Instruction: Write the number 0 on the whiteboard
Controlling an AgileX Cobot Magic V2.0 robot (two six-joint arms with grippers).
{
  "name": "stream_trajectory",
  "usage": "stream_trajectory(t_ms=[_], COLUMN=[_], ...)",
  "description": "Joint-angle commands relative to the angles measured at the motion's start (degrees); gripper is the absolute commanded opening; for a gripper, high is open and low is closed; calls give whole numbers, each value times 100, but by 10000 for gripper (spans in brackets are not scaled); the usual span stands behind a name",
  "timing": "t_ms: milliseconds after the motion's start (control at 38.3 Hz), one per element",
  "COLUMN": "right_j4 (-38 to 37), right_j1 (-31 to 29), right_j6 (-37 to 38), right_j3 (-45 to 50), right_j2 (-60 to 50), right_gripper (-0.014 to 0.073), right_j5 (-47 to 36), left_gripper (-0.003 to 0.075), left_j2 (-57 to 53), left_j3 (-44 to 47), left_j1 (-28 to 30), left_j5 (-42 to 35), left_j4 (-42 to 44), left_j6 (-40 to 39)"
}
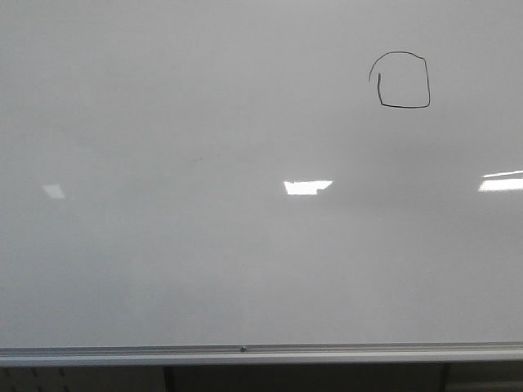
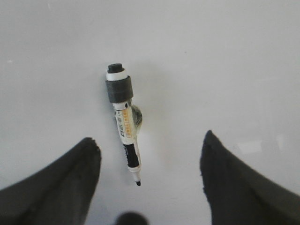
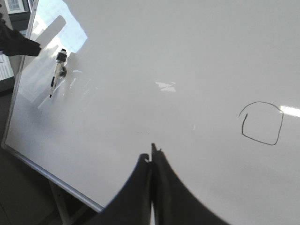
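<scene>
Front view: whiteboard (image 1: 204, 261) fills the frame, silver rail (image 1: 245, 353) along its lower edge. The 0 (image 1: 402, 80) sits in the upper right part of the board, a thin black boxy loop, rounded top, flat bottom, small gap at its upper left. Bright light reflections (image 1: 307, 186) across the middle of the board. Neither of my arms shows here.

Left wrist view: my left pincer (image 2: 150, 180) is released, both dark fingers (image 2: 61, 187) spread wide, nothing between them. A marker (image 2: 124, 119) lies against the white board surface between and beyond the fingers, apart from both. Black cap end points away from the pincer, bare black tip points toward it. White barrel with an orange label and a black band near the tip. A small round grey piece sits against the barrel's side; can't tell what it is.

Right wrist view: my right pincer (image 3: 152, 154) is clenched, fingers pressed together, no gap, nothing held. It hangs off the board, not touching the 0 (image 3: 261, 123), which is off to one side and near. Same marker (image 3: 57, 70) shows far across the board near its metal-framed edge, well apart from the 0. My left pincer's dark finger (image 3: 18, 44) is just beside that edge, near the marker.
</scene>
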Motion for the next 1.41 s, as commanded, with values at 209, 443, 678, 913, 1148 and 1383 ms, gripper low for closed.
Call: stream_trajectory(t_ms=[209,443,678,913,1148,1383], right_j4=[174,174,174,174,174,174], right_j1=[-22,-22,-22,-22,-22,-22], right_j6=[-43,-43,-43,-43,-43,-43], right_j3=[-146,-146,-146,-146,-146,-146], right_j2=[34,34,34,34,34,34], right_gripper=[-70,-70,-70,-70,-70,-70], right_j5=[-385,-379,-379,-379,-379,-379], left_gripper=[1,-20,-20,-20,-20,-20], left_j2=[-2045,-3521,-5034,-5983,-6099,-6099], left_j3=[1267,2247,2854,2907,2907,2933], left_j1=[-37,-37,-37,-37,-37,-37], left_j5=[-189,-261,-259,-71,-71,-71], left_j4=[-527,-1067,-1183,-1567,-1567,-1460], left_j6=[-40,-40,-40,-40,-40,-40])
